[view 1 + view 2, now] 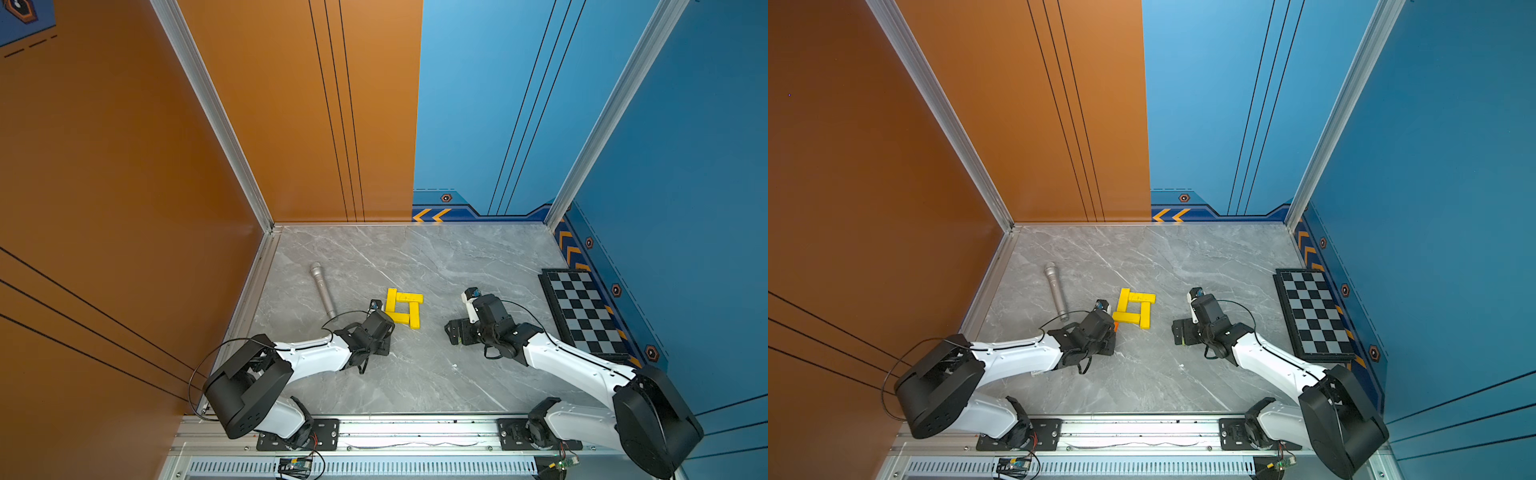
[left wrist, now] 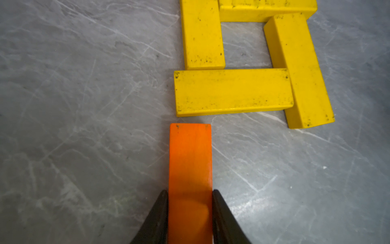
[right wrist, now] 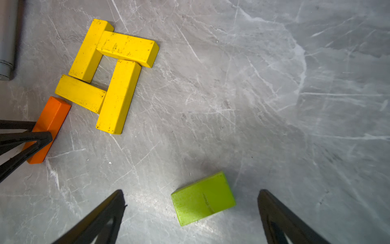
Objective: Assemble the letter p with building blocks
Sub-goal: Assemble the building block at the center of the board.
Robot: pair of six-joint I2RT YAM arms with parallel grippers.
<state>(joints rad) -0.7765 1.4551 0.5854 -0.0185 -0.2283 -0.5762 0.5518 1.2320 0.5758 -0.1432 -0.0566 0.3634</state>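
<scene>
Yellow loop lies closed on the table; left gripper clamps the orange bar just short of its corner (to start the stem, I judge); right gripper, spread wide, hangs over the loose green block

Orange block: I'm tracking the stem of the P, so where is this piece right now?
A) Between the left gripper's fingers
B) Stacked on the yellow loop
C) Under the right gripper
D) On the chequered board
A: in the left wrist view the orange block lies flat on the table with the left gripper closed against its two long sides.
</scene>
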